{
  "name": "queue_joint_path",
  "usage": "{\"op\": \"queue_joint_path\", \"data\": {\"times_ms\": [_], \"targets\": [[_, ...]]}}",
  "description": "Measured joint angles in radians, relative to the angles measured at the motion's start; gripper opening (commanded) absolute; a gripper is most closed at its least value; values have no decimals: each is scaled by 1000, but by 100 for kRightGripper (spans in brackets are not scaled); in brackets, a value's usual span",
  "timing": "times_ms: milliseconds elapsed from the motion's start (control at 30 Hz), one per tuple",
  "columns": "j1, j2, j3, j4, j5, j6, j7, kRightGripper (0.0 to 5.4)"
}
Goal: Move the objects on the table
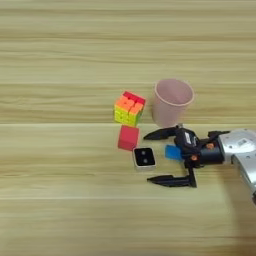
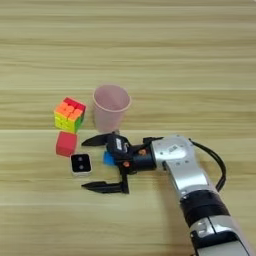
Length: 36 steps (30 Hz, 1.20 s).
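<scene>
wood table: puzzle cube, pink cup, red cube, white cube, blue bar.

The blue bar, right of centre in the frame, is mostly hidden behind the gripper, so only a small blue patch shows and its full shape cannot be told. The silver forearm is cut off by the right edge in the left eye view, while in the right eye view it runs out through the bottom edge, lower right. The pink cup's foot shows just above the upper black finger, and whether the two touch cannot be told.
</scene>
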Motion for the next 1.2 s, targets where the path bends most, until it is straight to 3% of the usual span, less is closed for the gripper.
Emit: {"op": "queue_joint_path", "data": {"times_ms": [833, 1200], "targets": [[-26, 13, 40, 31, -33, -7, -15, 249], [-40, 13, 40, 56, -34, -32, -14, 248]]}}
